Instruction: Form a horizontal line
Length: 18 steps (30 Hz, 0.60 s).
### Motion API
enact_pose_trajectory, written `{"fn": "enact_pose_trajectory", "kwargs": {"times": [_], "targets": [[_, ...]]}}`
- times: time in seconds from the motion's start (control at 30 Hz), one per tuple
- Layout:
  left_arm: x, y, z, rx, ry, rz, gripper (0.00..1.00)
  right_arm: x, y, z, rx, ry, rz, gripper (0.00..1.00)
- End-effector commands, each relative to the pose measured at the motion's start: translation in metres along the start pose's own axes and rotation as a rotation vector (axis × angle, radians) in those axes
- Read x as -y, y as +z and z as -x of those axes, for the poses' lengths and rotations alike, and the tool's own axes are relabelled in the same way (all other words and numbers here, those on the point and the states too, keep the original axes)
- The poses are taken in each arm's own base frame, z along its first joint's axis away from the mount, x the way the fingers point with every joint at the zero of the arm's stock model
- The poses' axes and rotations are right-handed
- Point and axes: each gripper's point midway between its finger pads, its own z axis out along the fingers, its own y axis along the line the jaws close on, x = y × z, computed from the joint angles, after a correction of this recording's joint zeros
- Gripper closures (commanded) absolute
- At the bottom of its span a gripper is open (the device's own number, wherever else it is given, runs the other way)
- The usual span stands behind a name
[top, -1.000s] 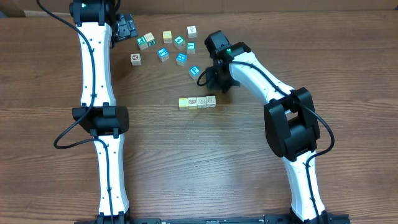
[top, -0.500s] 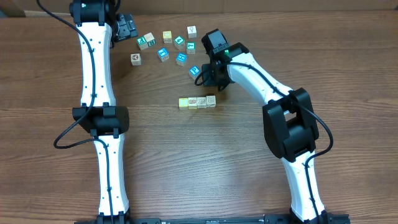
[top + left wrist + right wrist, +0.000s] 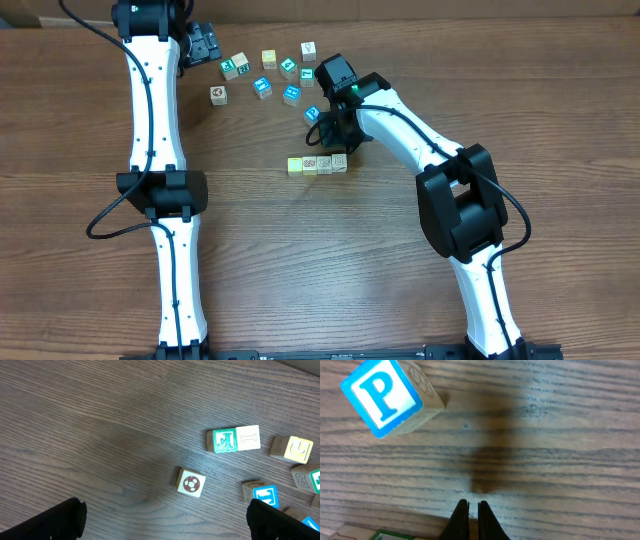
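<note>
The horizontal line (image 3: 317, 163) is a row of touching cubes on the wood table, a yellow-green cube (image 3: 294, 166) at its left end and three cream ones to the right. My right gripper (image 3: 338, 140) hovers just behind the row's right end. Its fingers (image 3: 470, 510) are shut with nothing between them, over bare wood. A blue P cube (image 3: 385, 397) lies beyond the tips, the same blue cube (image 3: 311, 115) seen from overhead. My left gripper (image 3: 205, 43) is at the far left back, open (image 3: 167, 525) and holding nothing.
Several loose cubes lie scattered at the back: a soccer-ball cube (image 3: 190, 482), a green cube beside a bone cube (image 3: 233, 440), a yellow cube (image 3: 292, 449), teal-faced cubes (image 3: 290, 93). Both white arms (image 3: 160, 180) reach in from the front edge.
My right arm has swung slightly left, staying shut. The row of cubes and the left arm have not moved.
</note>
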Motion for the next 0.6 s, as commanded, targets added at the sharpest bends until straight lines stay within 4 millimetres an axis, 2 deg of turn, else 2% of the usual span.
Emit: {"fn": "enact_pose_trajectory", "kwargs": {"times": [0.0,0.57], "targets": [[-0.0022,-0.0193,0.0099,0.048,0.003,-0.007,0.00,-0.0015,-0.0063,0.0011,0.006,0.002,0.007,0.96],[-0.0022,-0.0193,0.0098,0.048,0.003,-0.007,0.00,0.0011,-0.0064,-0.0071,-0.027,0.003,-0.004,0.96]]}}
